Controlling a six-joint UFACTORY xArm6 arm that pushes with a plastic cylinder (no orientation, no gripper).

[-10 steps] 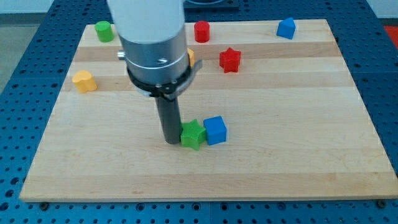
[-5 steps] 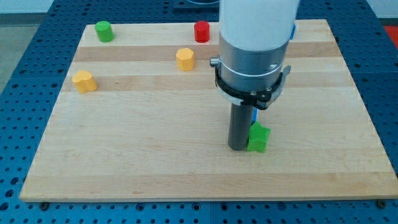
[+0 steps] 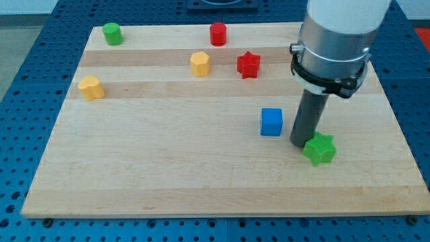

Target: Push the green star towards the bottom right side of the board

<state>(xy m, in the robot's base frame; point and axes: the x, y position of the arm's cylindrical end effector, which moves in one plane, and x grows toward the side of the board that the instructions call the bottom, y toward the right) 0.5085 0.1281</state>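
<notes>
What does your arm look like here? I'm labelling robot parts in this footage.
A wide, pale grey-white cylinder enters from the view's top. Below it sits a silvery metal section ringed by a black clamp band with small tabs. From that hangs a straight, dark grey rod, ending in my tip. No claw, cables or markings show.
</notes>
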